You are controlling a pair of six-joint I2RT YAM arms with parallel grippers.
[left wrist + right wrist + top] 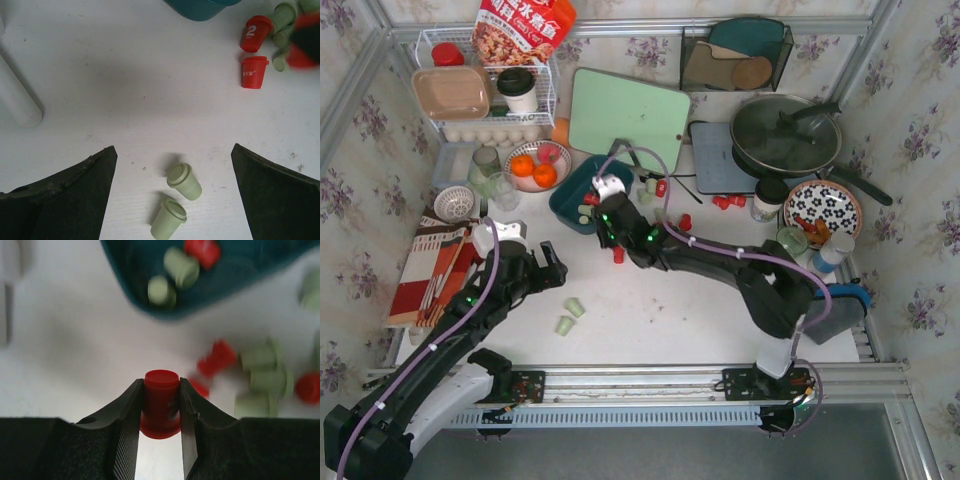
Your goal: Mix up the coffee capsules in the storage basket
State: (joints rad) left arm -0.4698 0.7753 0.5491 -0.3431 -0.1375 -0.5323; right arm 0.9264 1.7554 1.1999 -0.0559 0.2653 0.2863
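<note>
A bright red tapered plastic coffee capsule was clamped mid-body by the half-closed right gripper, near the dark teal plastic storage basket toward the table's far edge. It was judged light, stiff and slick. The left gripper was spread wide, empty, close to two pale green capsules; others were scattered beside the basket.

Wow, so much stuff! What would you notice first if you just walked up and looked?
Probably the red capsule pinched in the right gripper, close to the teal storage basket, which holds a few red and green ones. Next, the two pale green capsules lying on the white table below the wide-open left gripper.
</note>
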